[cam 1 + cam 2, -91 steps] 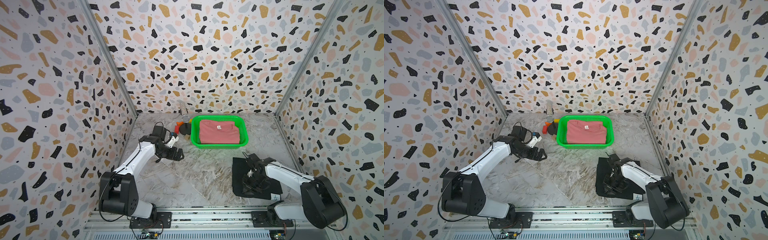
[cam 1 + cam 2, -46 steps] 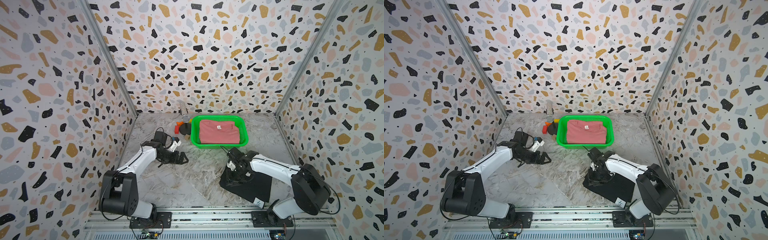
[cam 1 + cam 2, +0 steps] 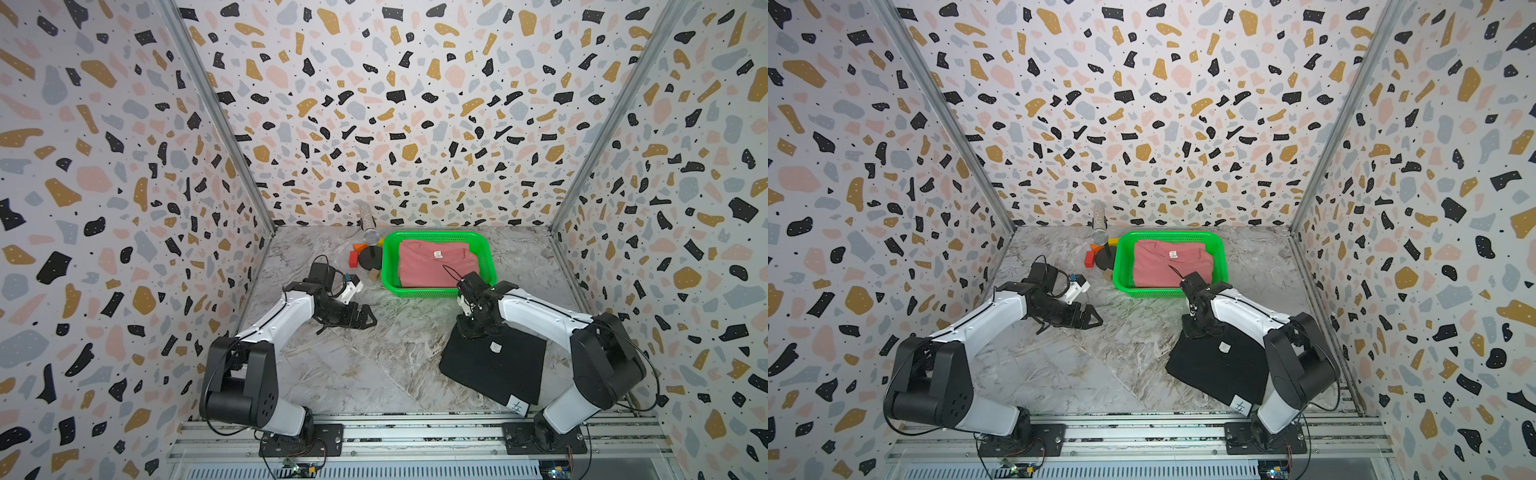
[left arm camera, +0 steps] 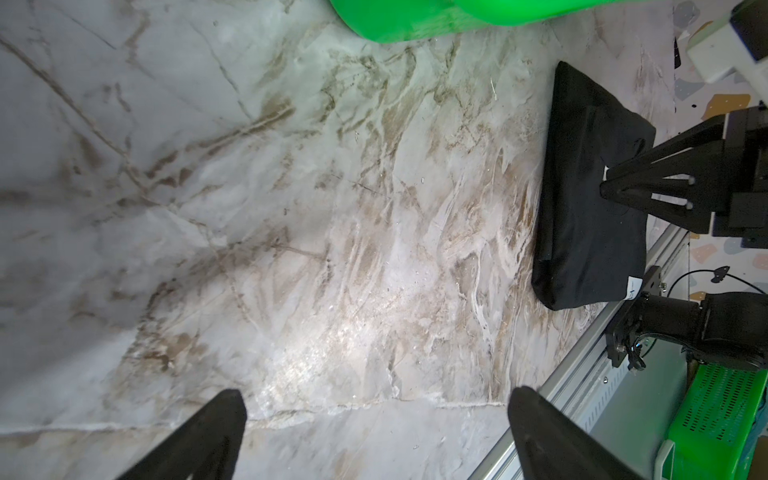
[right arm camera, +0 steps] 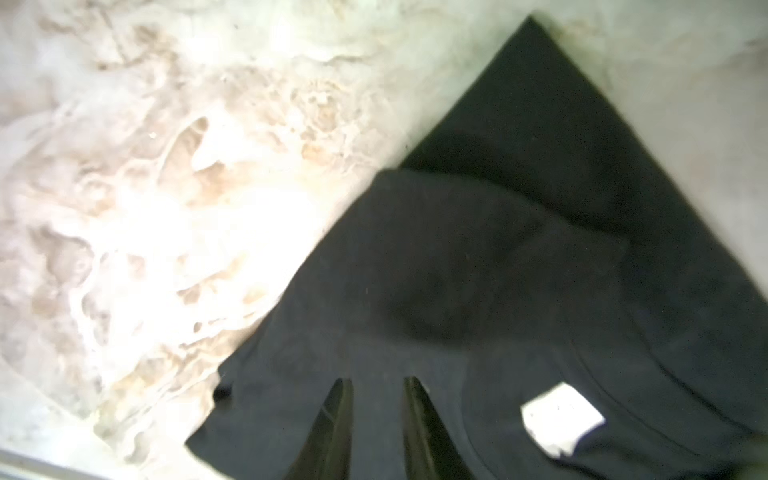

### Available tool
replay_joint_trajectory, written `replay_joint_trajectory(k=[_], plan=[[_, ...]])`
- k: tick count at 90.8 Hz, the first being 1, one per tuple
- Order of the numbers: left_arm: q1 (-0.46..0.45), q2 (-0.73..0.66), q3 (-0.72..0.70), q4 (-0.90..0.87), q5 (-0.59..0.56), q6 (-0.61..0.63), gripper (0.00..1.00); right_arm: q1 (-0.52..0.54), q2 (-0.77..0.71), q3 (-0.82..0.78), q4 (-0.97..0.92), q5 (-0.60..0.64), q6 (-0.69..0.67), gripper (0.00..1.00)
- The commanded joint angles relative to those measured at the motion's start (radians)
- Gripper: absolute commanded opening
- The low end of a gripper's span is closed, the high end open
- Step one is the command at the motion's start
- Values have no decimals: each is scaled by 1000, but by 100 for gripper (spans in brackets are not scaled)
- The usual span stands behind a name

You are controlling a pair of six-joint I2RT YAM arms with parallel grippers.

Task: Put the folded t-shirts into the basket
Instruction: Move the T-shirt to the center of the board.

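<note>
The green basket stands at the back of the table with a folded pink t-shirt lying flat inside it. A folded black t-shirt lies askew on the table at the front right, its white neck label up. My right gripper hovers above the black shirt, jaws narrowed. Low over bare table left of centre, my left gripper is open and holds nothing.
A glittery microphone on a black stand and small coloured blocks sit just left of the basket. Patterned walls close in three sides. A metal rail runs along the front edge. A second green crate sits beyond the rail.
The black t-shirt has slid left and toward the basket and turned askew, dragged by my right gripper. My left gripper has barely moved, still open.
</note>
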Motion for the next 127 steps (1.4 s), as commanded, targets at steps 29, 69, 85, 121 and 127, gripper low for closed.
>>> replay_joint_trajectory(k=[29, 69, 85, 121, 127], plan=[[20, -3, -1, -4, -18, 62, 100, 99, 123, 2, 94, -230, -190, 15], [23, 21, -50, 34, 70, 68, 99, 253, 195, 143, 222, -427, -13, 22], [-43, 19, -59, 27, 163, 155, 96, 241, 84, 134, 245, -424, 2, 34], [-325, 100, 0, 211, 48, 158, 96, -194, -317, -39, 50, -303, 34, 44], [-366, 147, 30, 222, -7, 163, 96, -252, -329, -44, 12, -294, 62, 45]])
